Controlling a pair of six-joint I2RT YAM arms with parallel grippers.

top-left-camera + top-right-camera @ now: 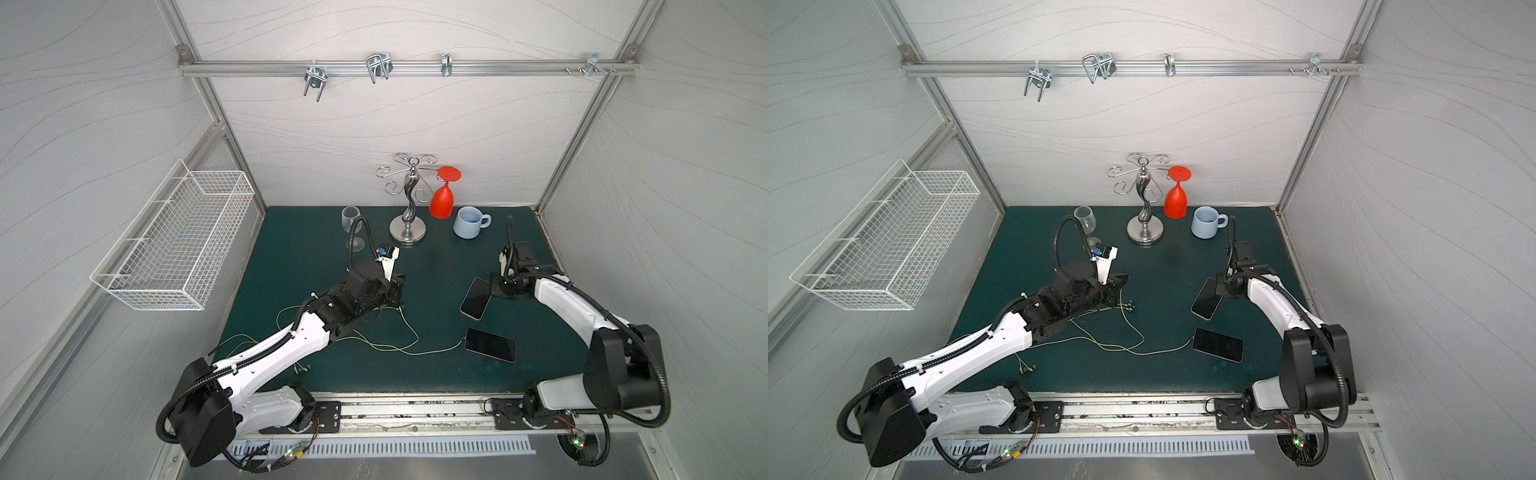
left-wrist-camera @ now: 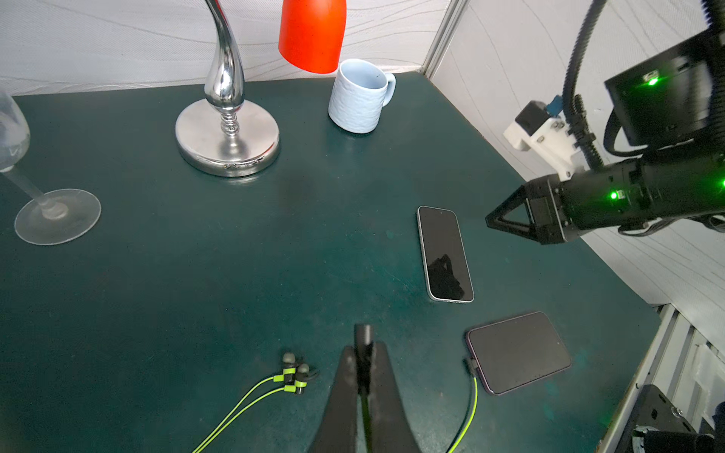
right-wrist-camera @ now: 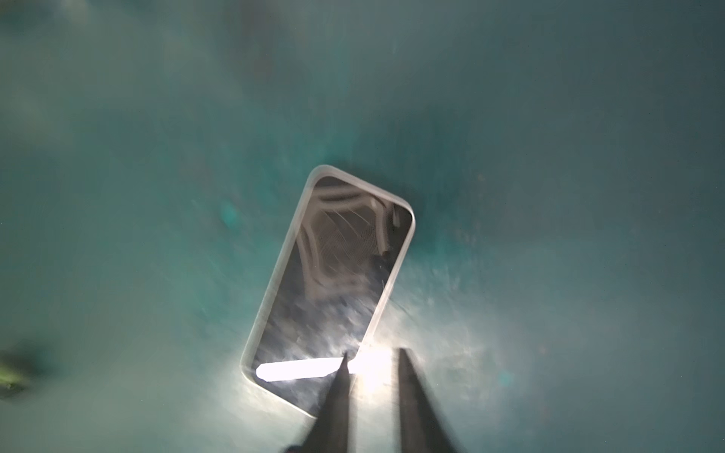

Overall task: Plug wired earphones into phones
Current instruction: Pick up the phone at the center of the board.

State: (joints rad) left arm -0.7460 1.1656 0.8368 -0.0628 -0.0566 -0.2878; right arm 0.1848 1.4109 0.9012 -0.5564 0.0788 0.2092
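Task about half complete. One earphone cable (image 2: 472, 400) appears seated in the purple-edged phone (image 2: 518, 353), which lies flat on the counter (image 2: 235, 274). The left hand (image 2: 364, 347) is clenched on the second earphone plug (image 2: 363, 333), apart from the silver-edged phone (image 2: 445, 255), which has no plug in it yet. The right hand (image 2: 489, 220) hovers beside that phone; it grips nothing.

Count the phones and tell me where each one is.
2. The front phone lies near the front of the mat, with a green cable plugged into it. The rear phone lies just behind it, by the right end effector. None seems hidden.
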